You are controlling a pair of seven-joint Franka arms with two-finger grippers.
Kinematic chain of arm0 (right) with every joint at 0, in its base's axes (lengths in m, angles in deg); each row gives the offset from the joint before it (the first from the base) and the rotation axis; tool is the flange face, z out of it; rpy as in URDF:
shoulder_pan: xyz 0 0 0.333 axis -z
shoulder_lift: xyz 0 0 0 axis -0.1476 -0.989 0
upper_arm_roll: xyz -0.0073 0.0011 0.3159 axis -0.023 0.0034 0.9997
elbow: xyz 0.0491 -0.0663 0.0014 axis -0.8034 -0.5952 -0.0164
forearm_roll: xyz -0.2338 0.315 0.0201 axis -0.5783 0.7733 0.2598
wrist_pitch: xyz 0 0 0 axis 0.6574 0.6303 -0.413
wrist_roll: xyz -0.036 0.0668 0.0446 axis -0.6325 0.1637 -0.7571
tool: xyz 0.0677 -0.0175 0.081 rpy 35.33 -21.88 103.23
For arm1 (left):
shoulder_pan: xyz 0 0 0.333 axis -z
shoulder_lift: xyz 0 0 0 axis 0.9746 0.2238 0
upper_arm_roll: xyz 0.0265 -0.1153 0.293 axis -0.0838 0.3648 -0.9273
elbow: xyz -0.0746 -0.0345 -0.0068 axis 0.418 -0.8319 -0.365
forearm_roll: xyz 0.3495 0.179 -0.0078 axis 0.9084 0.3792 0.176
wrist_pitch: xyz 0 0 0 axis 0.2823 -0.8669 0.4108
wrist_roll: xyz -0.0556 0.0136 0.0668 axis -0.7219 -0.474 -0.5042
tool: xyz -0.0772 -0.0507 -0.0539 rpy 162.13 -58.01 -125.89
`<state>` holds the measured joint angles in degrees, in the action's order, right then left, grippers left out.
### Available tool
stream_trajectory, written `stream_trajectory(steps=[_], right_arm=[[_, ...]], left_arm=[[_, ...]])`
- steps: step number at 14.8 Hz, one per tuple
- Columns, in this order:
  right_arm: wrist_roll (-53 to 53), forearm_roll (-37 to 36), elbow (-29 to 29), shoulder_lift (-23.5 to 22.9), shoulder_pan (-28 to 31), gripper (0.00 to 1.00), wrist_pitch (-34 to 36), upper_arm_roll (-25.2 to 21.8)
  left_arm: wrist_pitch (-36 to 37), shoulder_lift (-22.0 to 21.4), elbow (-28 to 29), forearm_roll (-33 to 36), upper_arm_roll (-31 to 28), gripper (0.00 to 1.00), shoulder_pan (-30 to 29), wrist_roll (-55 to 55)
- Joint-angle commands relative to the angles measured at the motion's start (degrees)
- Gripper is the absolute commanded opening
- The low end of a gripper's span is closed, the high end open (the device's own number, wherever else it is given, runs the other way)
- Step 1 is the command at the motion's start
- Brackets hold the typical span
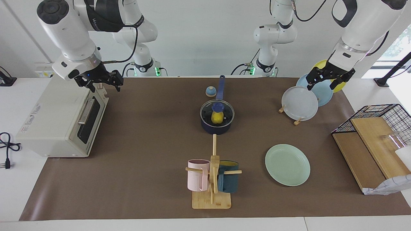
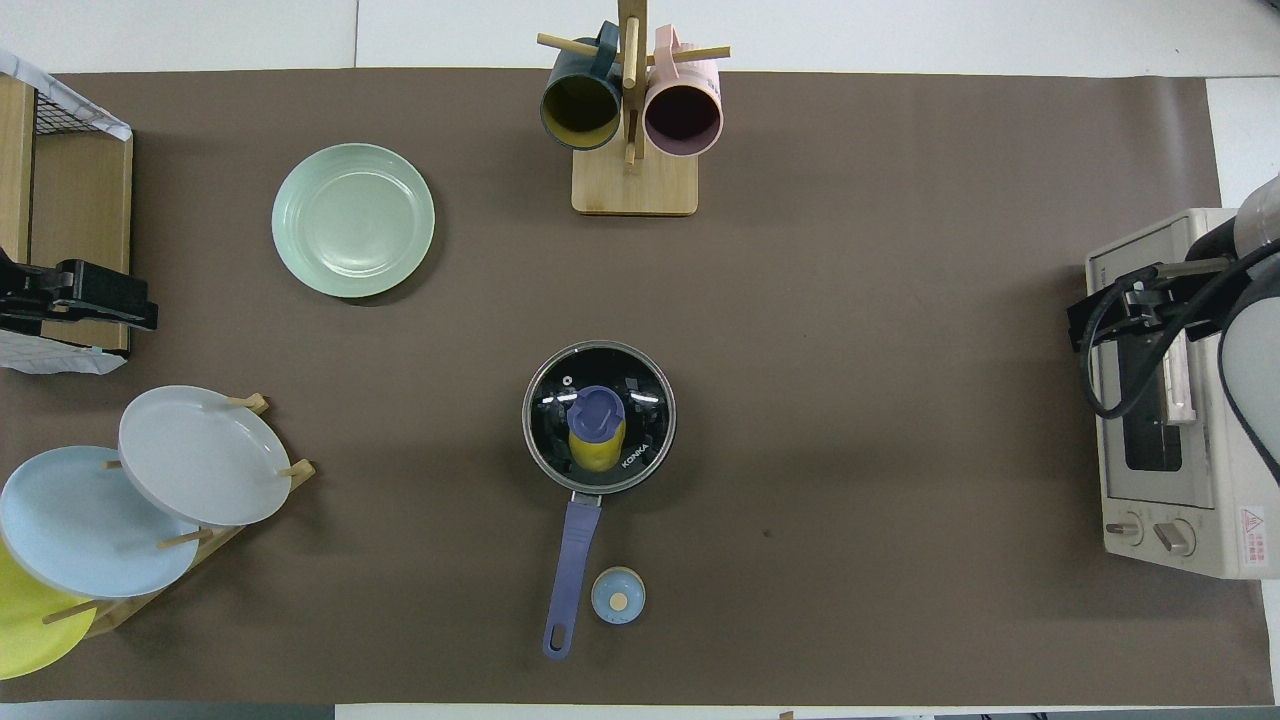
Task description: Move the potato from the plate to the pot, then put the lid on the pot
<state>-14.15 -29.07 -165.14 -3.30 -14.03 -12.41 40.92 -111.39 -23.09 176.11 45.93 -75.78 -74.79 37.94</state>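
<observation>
Potato (image 1: 217, 118) inside lidded pot (image 1: 217, 127)

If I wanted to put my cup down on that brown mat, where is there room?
The widest bare stretch lies between the pot and the toaster oven. Another lies between the pot, the mint plate and the mug stand. It is crowded at the left arm's end, around the plate rack and wire basket.
</observation>
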Motion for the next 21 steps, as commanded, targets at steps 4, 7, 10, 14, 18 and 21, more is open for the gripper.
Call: stream_trajectory(steps=[4,7,10,14,18,21], right_arm=[[0.42,1.46,-0.88,0.91,2.2,1.0,-2.76,0.45],[0.33,1.46,-0.88,0.91,3.17,1.0,-2.85,0.72],[0.33,1.46,-0.96,0.91,3.79,1.0,-2.76,1.07],[0.42,1.46,-0.96,0.74,4.31,1.0,-2.5,1.16],[0.42,1.46,-0.88,0.73,5.9,1.0,-2.58,2.65],[0.16,1.29,-0.88,0.73,5.72,1.0,-2.59,2.74]], left_arm=[[0.09,-1.08,0.9,-0.73,-0.56,1.0,0.45,-0.53],[0.09,-1.08,0.9,-0.82,-0.56,1.0,0.36,-0.53],[0.09,-1.08,0.9,-0.73,-0.56,1.0,0.36,-0.53],[0.09,-1.08,0.9,-0.73,-0.56,1.0,0.45,-0.53],[0.09,-1.08,0.9,-0.74,-0.56,1.0,0.36,-0.53],[0.09,-1.08,0.9,-0.73,-0.56,1.0,0.36,-0.53]])
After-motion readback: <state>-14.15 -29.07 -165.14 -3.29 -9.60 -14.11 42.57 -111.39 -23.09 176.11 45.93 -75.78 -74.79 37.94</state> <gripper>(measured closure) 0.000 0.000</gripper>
